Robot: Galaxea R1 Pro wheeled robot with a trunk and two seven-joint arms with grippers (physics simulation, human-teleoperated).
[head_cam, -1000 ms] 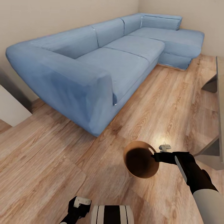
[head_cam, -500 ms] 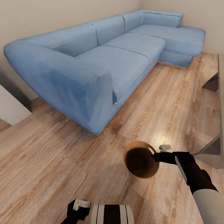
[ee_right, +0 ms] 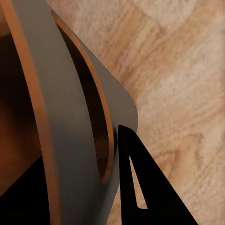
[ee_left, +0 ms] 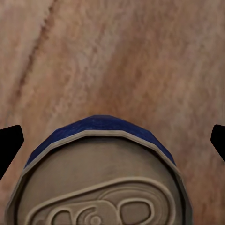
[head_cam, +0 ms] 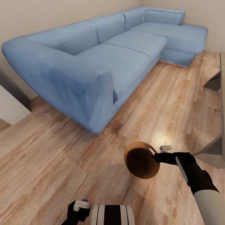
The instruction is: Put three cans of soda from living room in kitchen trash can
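With the base all but stopped in the living room, the job is just reaching for the blue can with the open left gripper: keep the tash can level-ish, no wrist swings.

Head view: right gripper is clamped on the bin's right rim, bin tilted with its mouth toward the camera, hanging above the floor. Tan-brown inside, dark in the depth; whether any cans sit in it I cannot tell. Judgement: a rim pinch on a tapered bin gives poor leverage, so slow turns. Left gripper sits low by the trunk, with a speck of blue at its tip. Light blue corner sofa ahead, soft matte fabric, rounded arms. Grey low table edge at right. Floor is pale wood plank, visible grain.

Left wrist view: dark blue can of soda close up between the fingers, silvery faceted top with pull tab, floor beyond. The fingers flank it with gaps on both sides, so I read it as not yet held.

Right wrist view: bin wall grey outside, orange-brown rim edge, thin smooth shell. One black finger lies against the outer wall, jaws closed on the rim.
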